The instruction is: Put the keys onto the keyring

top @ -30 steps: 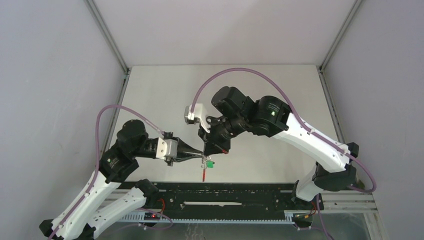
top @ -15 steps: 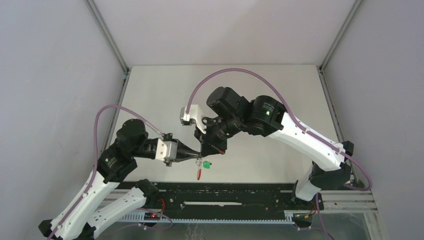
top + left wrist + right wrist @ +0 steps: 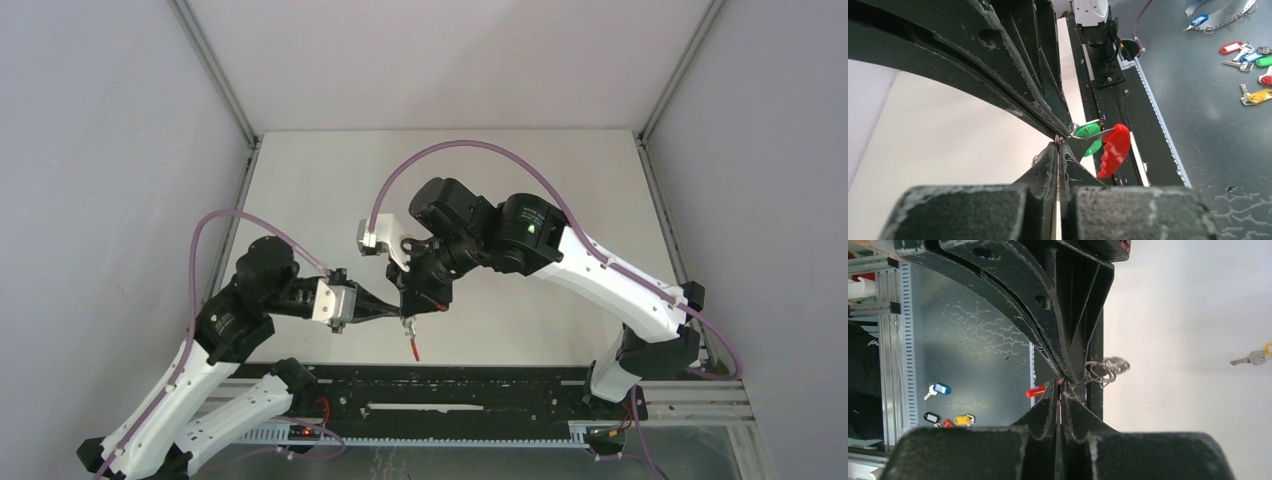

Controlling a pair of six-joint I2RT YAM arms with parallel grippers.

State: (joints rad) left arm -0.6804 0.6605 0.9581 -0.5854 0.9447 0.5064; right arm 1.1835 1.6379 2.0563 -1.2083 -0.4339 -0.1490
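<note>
Both grippers meet fingertip to fingertip above the table's near edge. My left gripper (image 3: 397, 313) (image 3: 1057, 144) is shut, pinching a thin metal wire of the keyring (image 3: 1113, 149). The keyring's red curved section hangs just past the left gripper's tips. My right gripper (image 3: 408, 306) (image 3: 1062, 385) is shut on the same keyring, with the wire loops (image 3: 1104, 371) bunched beside its tips. The green-headed key (image 3: 1086, 131) sits against the keyring between the two grippers. Whether it is threaded on, I cannot tell. The yellow-headed key (image 3: 1255, 357) lies on the white table, apart from both grippers.
The white table (image 3: 560, 180) has grey walls on three sides. A black rail (image 3: 450, 385) runs along the near edge under the grippers. Several spare tagged keys (image 3: 1248, 52) lie on the dark floor beyond the table.
My left gripper has closed onto the keyring wire. Both arms shifted slightly left, and the green key head, seen from above before, is now hidden under the fingers.
</note>
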